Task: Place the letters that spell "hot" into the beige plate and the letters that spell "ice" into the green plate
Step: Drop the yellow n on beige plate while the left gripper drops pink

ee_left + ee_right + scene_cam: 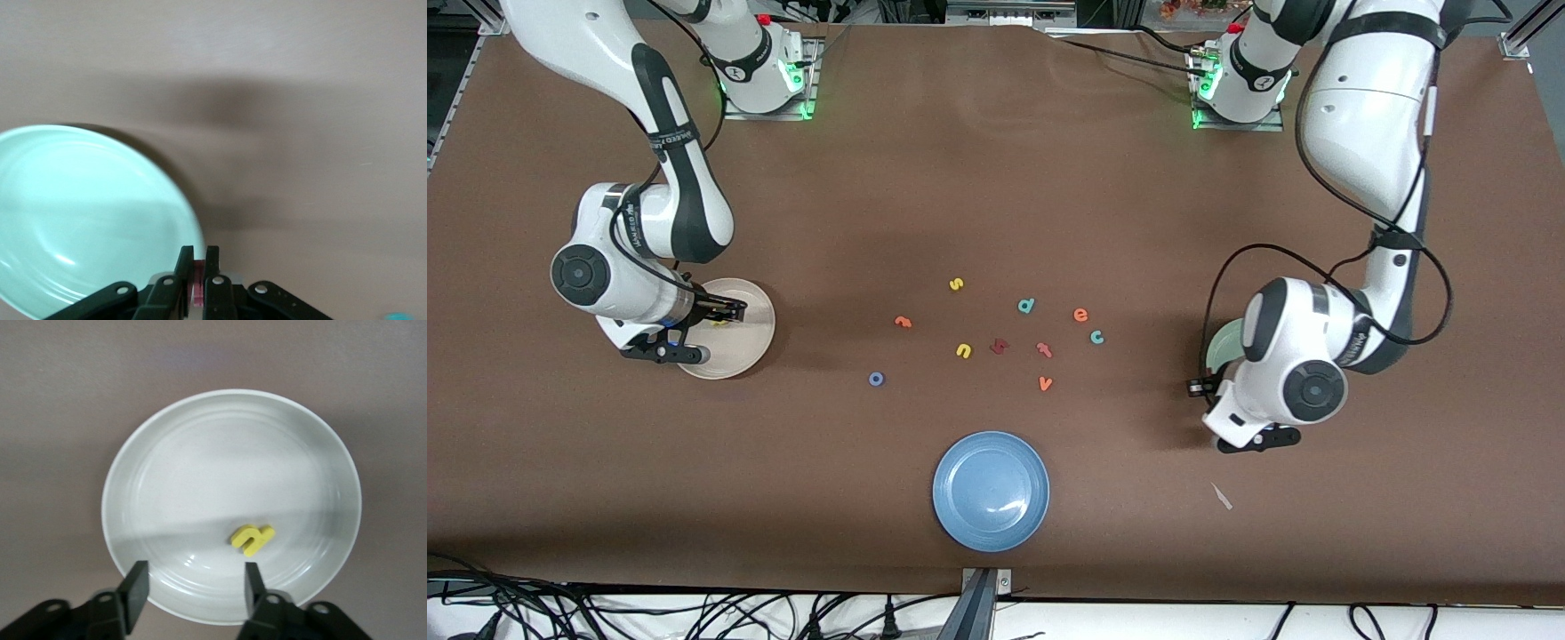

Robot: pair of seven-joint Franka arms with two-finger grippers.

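3 plates on surface (996,178). Right tool (193,587) wide over beige plate (200,440) with 1 yellow h (252,539). Left tool (199,267) clamped dark red i (198,283), seen only by wrist, beside green plate (80,213).

left gripper (199,263) jaws pinch red letter (198,283) | beside green plate (87,220) rim

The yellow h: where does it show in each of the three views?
Front view: yellow h lies in the beige plate, beneath the right gripper.
Right wrist view: h lies in the plate, ahead of the open fingers.
Left wrist view: not in it.
Shared landmark: the beige plate.
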